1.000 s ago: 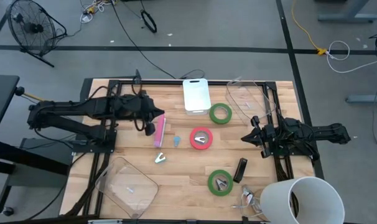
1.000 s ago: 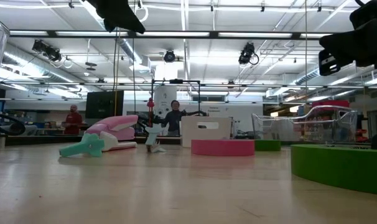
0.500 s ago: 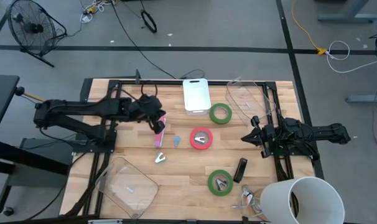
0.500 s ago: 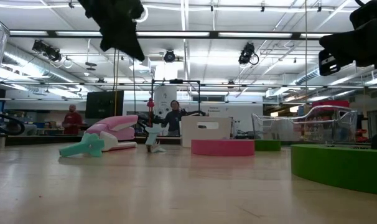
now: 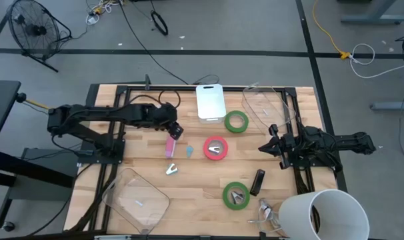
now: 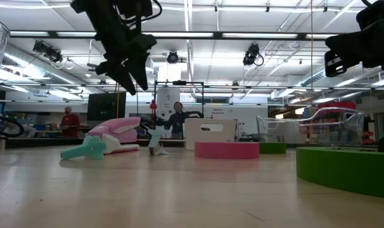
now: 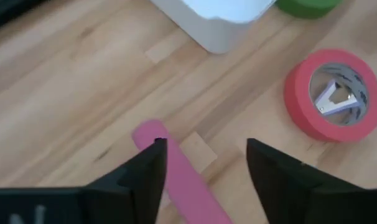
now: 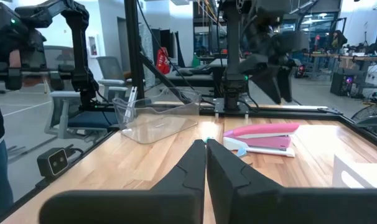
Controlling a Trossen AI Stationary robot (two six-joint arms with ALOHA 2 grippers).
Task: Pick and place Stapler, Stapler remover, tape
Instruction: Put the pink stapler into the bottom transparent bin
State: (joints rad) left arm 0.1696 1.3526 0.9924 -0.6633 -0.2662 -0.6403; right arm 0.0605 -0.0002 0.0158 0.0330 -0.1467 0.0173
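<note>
Two spread left fingers [image 7: 204, 180] hover directly above the long pink plastic stapler [image 7: 176, 171], whose length runs forward between them on the wooden table [image 7: 64, 93]; right fingers [image 8: 206, 163] closed, far off

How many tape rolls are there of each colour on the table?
Green tape rolls: 2, one beside the white box and one near the front edge.
Red tape rolls: 1, in the middle of the table.
Total: 3 tape rolls.
</note>
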